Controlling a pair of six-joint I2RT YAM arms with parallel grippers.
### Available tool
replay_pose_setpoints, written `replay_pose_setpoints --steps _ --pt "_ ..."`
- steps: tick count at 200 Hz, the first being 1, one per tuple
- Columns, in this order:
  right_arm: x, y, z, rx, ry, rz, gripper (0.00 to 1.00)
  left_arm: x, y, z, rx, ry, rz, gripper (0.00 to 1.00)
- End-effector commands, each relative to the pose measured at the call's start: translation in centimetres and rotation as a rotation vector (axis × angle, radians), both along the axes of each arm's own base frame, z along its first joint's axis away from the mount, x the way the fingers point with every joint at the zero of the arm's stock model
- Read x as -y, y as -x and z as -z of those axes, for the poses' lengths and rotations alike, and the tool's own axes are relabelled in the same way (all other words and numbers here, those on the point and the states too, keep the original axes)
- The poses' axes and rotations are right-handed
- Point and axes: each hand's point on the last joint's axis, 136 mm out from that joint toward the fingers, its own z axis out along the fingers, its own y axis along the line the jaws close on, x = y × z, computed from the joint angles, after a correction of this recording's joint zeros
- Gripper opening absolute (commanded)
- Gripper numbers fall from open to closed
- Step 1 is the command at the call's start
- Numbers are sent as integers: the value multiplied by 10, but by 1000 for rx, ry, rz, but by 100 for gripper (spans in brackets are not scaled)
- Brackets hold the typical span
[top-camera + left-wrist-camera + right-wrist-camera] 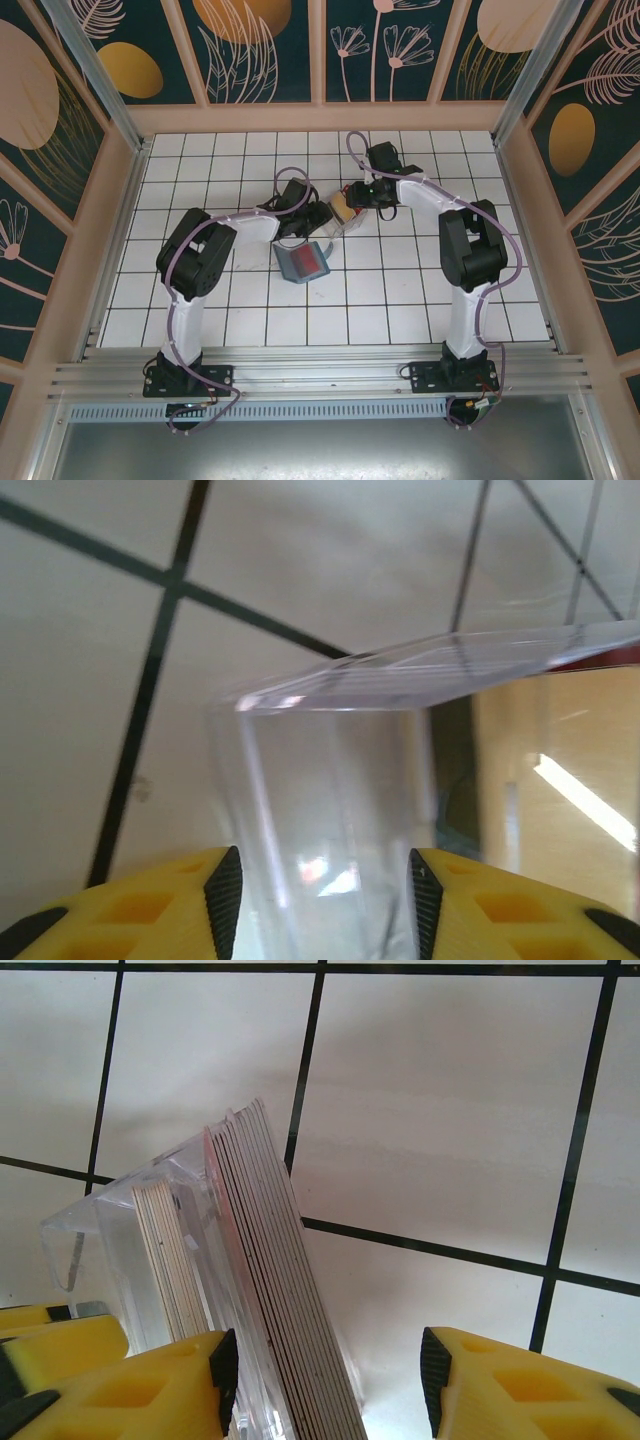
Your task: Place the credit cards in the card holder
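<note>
Yellow-fingered left gripper (pixel 325 885) pinches a clear plastic tray (pixel 330 780); right gripper (pixel 325 1370) is spread, one finger against thin yellow-tan plastic credit cards (pixel 275 1290) standing on edge, long edges running away from it; teal rectangular card holder (pixel 303 262) lies open, reddish inside up, just on the near side of the left gripper.

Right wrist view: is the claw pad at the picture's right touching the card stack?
Apart. Right wrist view shows bare tile between the card stack in the clear tray and that pad; the right claw is open.
</note>
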Motion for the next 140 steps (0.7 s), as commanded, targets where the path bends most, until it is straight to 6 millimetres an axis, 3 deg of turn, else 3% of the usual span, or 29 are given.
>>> replay_pose_setpoints --steps 1,55,140 --pt "-2 1 2 -8 15 -17 53 -8 7 13 -24 -60 -5 47" --pt "10 -4 0 18 64 25 53 -12 13 31 -54 -77 -2 46" --pt "18 -8 -22 73 61 57 52 -14 15 31 -54 -80 -4 46"
